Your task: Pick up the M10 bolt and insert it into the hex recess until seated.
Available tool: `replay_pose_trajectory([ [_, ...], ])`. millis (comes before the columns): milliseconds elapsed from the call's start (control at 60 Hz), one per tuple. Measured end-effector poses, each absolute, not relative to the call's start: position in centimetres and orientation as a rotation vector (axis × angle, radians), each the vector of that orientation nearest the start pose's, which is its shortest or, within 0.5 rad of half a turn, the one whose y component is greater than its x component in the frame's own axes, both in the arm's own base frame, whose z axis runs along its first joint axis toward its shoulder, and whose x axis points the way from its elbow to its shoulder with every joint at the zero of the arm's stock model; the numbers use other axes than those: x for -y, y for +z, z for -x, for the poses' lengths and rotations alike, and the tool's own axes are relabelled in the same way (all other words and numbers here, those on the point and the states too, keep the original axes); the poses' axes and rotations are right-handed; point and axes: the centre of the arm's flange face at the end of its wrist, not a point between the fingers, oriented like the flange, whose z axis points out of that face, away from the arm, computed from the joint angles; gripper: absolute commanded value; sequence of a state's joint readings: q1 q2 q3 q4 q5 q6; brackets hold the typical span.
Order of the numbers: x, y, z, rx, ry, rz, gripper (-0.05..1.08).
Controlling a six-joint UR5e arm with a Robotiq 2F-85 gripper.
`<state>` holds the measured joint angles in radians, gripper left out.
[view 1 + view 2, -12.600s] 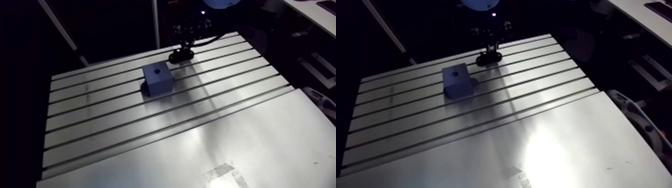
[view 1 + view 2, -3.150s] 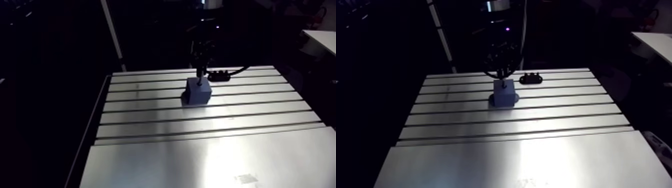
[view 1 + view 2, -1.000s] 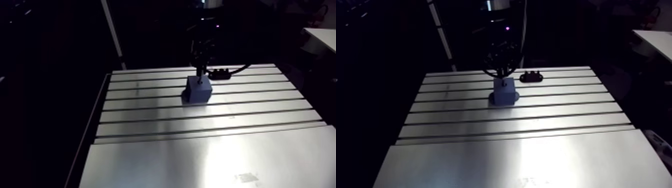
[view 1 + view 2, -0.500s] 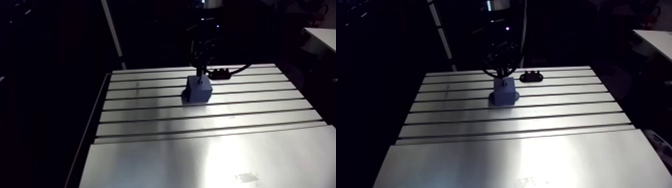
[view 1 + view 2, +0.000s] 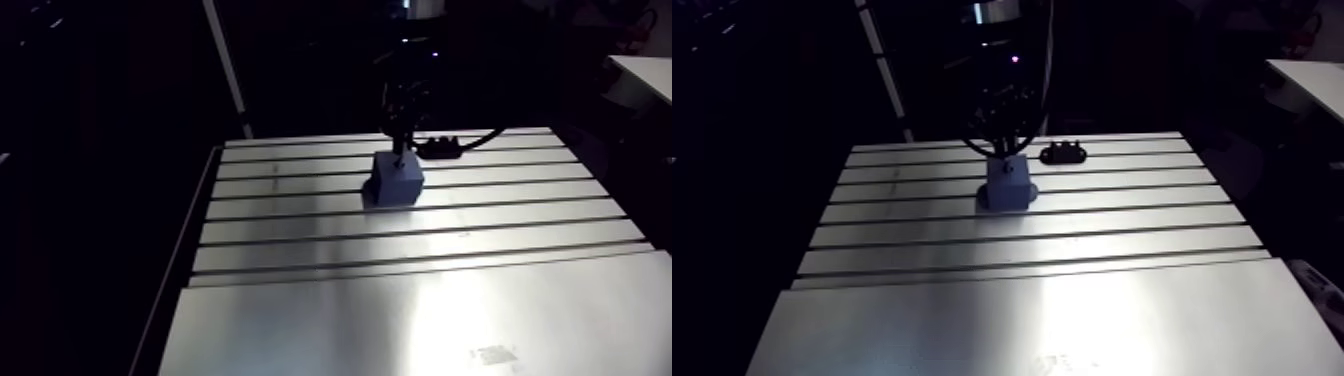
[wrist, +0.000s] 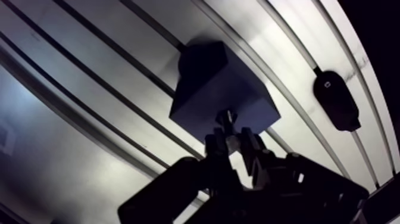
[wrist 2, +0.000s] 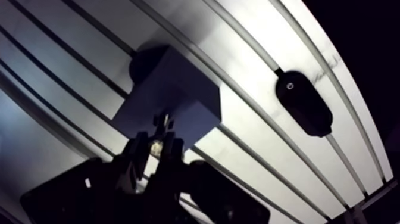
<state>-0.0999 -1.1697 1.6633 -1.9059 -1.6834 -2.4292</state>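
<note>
1. Wrist view
   - The end effector (image 6: 233, 138) is clenched on the M10 bolt (image 6: 225, 119). Its two fingers (image 6: 215, 145) stand close together with the bolt's thin shank pinched between them.
   - The shank sticks out ahead of the fingertips and points at the dark blue block (image 6: 214, 83).
   - The bolt's tip lies over the near part of the block's top face. Whether it has entered the block cannot be told, because the spot is dark and partly covered by the fingers.
   - The block stands on the slotted desk (image 6: 59, 155), with a slot running under it.
   - A black oval piece (image 6: 337, 100) lies flat on the desk beyond the block, well clear of it and near the desk's outer edge. It has a small pale mark close to one end.

2. Arm view
   - The end effector comes straight down from above and ends right over the block (from here the fingers are only a dark shape, too small to read).
   - A thin dark stem — the bolt — reaches down to the block's top.
   - The block sits upright on the far half of the desk, a few slots in from the far edge.
   - The black oval piece lies just beside the block on its far right, not touching it.
   - The nearer part of the desk is smooth plate without slots.
</note>
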Motion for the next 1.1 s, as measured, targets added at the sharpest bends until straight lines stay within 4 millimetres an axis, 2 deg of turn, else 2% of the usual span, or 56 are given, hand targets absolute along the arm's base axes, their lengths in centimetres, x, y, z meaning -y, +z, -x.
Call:
replay_pose_trajectory([
  [350,6.27,25.05,60.06,-2.728,0.032,1.1,1.05],
  [433,6.28,25.02,60.02,-2.728,0.031,1.099,1.0],
  [450,6.28,25.02,60.01,-2.728,0.031,1.098,0.96],
  [467,6.28,25.01,60.0,-2.728,0.031,1.098,0.96],
  [483,6.28,25.01,60.0,-2.728,0.031,1.097,0.89],
  [500,6.28,25.01,60.0,-2.729,0.031,1.097,0.89],
  [517,6.28,25.01,59.99,-2.729,0.031,1.096,0.76],
  [533,6.28,25.01,59.99,-2.73,0.031,1.096,0.76],
  [550,6.29,25.01,59.99,-2.73,0.032,1.095,0.62],
  [567,6.29,25.01,59.99,-2.73,0.032,1.095,0.62],
  [583,6.29,25.01,60.0,-2.731,0.032,1.094,0.45],
  [600,6.29,25.01,60.0,-2.732,0.032,1.094,0.45],
  [617,6.3,25.01,60.01,-2.734,0.032,1.094,0.25],
  [633,6.3,25.01,60.02,-2.735,0.032,1.094,0.25],
  [650,6.31,25.01,60.03,-2.737,0.032,1.094,0.14],
  [900,6.41,24.79,60.01,-2.76,0.03,1.1,0.02],
  [1100,6.29,24.64,59.95,-2.769,0.026,1.094,0.02],
])
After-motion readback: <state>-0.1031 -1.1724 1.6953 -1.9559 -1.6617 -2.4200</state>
